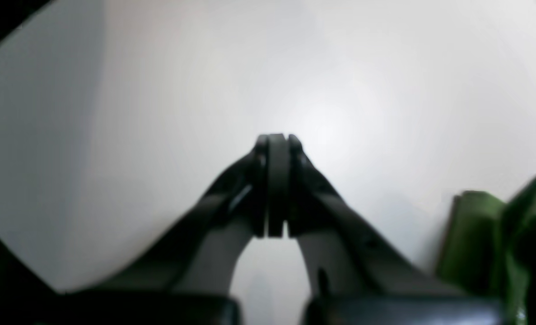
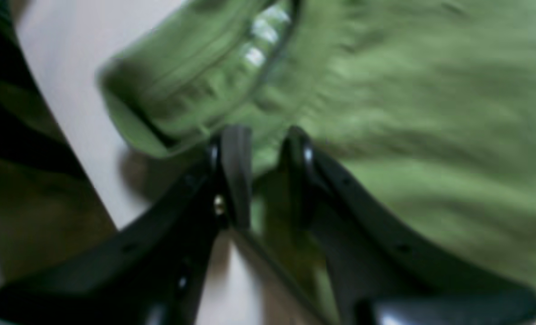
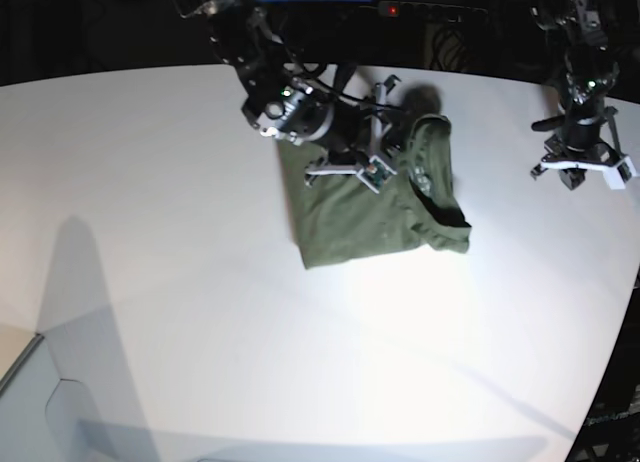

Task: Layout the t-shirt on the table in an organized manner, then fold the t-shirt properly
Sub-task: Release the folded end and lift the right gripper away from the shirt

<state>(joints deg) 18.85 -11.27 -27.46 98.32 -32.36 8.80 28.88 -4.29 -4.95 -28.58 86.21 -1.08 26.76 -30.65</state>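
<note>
White table (image 3: 200, 312) bears folded t-shirt (image 3: 375, 217); right gripper (image 2: 263, 135) fingers part open above the fabric.

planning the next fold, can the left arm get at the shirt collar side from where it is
Probably yes: bare table lies between the left hand and the t-shirt, nothing blocking. The hand is shut, though, and the right hand already works there.

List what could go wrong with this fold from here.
1. The right gripper hovers part open above the t-shirt; gripping and lifting may drag the stacked layers apart.
2. The left gripper, shut over the bare table, pins nothing, so the whole bundle may slide.
</note>
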